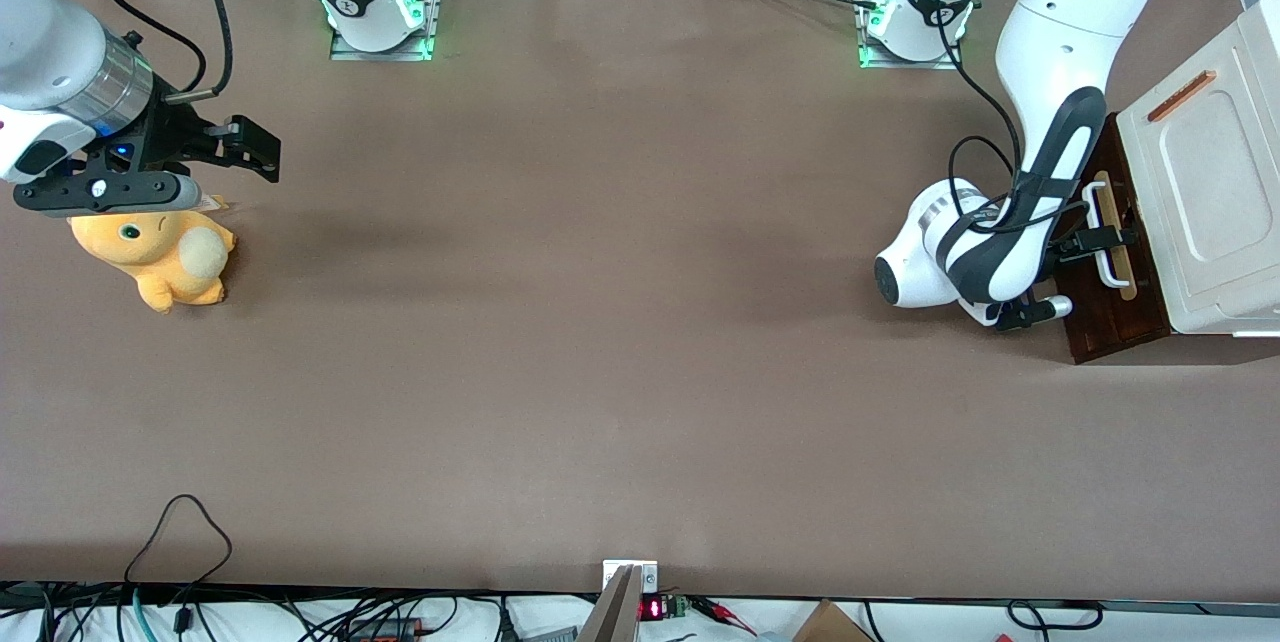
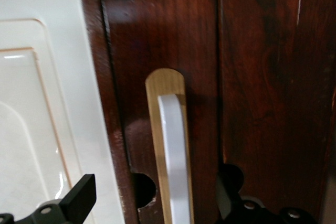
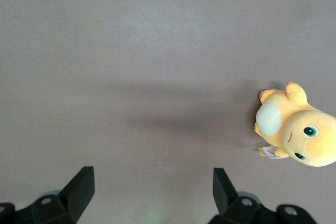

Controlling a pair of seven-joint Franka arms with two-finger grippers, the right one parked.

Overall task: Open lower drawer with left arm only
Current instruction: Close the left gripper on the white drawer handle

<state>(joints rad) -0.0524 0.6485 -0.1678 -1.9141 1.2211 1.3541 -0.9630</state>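
Note:
The lower drawer (image 1: 1125, 307) shows its dark brown front (image 2: 262, 77) at the working arm's end of the table, set against the white cabinet. Its white bar handle (image 1: 1098, 232) lies on a tan strip (image 2: 164, 85). None of the drawer's inside shows. The left arm (image 1: 1010, 242) reaches down to the drawer front. Its black gripper (image 1: 1105, 240) is open, with one finger on each side of the handle (image 2: 173, 166). One fingertip (image 2: 81, 195) is over the white cabinet edge and the other (image 2: 227, 184) is over the brown wood. Neither touches the bar.
The white cabinet body (image 1: 1215, 192) with a small orange strip (image 1: 1181, 95) stands next to the table's edge. An orange plush toy (image 1: 160, 257) lies toward the parked arm's end. Loose cables (image 1: 180, 532) hang over the table edge nearest the front camera.

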